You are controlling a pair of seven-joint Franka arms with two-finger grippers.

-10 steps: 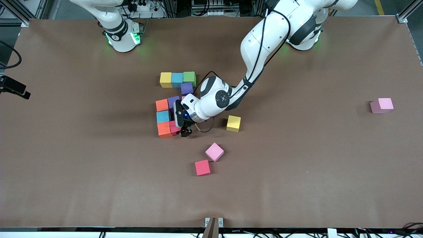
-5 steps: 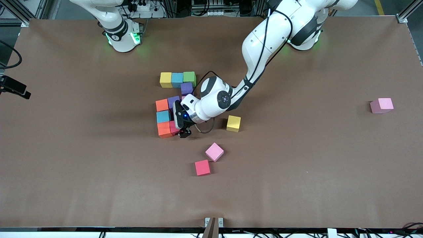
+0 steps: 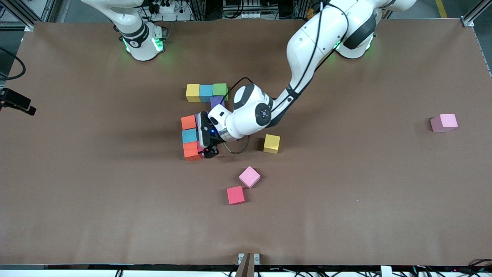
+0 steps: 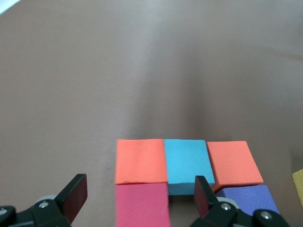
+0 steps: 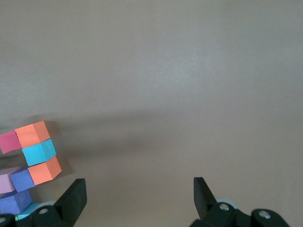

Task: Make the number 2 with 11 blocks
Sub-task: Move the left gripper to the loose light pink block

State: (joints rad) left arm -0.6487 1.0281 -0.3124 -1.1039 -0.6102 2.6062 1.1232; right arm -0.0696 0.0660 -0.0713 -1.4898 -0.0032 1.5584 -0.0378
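Hovering over the red block [image 4: 142, 205] in the half-built number 2 [image 3: 191, 135], the left gripper [image 3: 208, 151] has open jaws, having already released it. Nearby, spare blocks wait; the right gripper [image 5: 137, 198] idles, jaws open.

This is a robot laboratory: two white arms [image 3: 307, 50] are bolted on a table [image 3: 384, 192] with brown cover, aluminium frame posts [image 3: 474, 13] stand at corners, and many cables [image 3: 165, 7] lie along the edge.
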